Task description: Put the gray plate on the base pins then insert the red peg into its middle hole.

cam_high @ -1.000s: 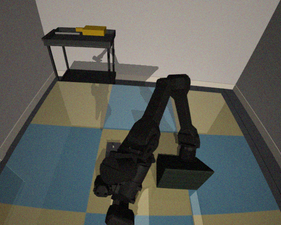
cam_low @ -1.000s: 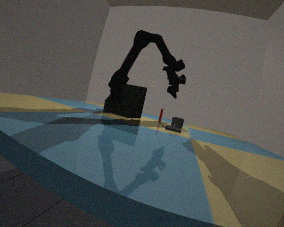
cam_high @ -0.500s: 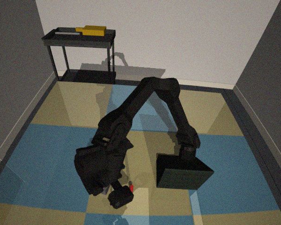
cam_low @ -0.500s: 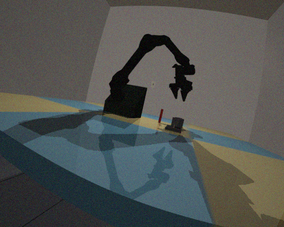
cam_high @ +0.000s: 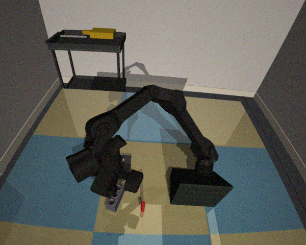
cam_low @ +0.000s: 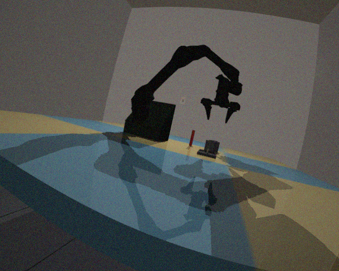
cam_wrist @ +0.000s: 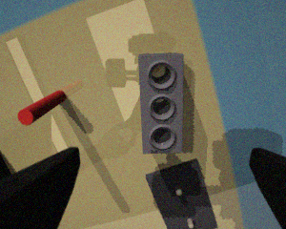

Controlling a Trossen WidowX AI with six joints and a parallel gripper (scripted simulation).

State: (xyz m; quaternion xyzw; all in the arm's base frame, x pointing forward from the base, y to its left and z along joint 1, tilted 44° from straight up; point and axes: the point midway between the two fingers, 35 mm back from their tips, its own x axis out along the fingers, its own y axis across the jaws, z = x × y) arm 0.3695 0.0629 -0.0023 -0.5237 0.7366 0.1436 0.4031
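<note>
The gray plate [cam_high: 117, 196] [cam_low: 212, 146] [cam_wrist: 177, 92], a thick block with three round holes in a row, rests on the floor, holes facing up. The dark base [cam_high: 126, 163] [cam_low: 203, 153] [cam_wrist: 200, 210] lies beside its end, slightly turned relative to it. Two small pale pins show on the base in the wrist view, with no plate on them. The red peg [cam_high: 143, 206] [cam_low: 192, 138] [cam_wrist: 43, 107] stands upright apart from both. My gripper [cam_low: 217, 120] [cam_wrist: 166, 156] is open and empty, pointing down above the plate and base. The arm partly hides both in the top view.
The arm's dark box-shaped mount [cam_high: 200, 193] [cam_low: 161, 122] stands on the floor, with the peg between it and the plate. A black shelf cart [cam_high: 85, 47] bearing a yellow object [cam_high: 103, 33] stands by the back wall. Arm shadows cross the tiled floor.
</note>
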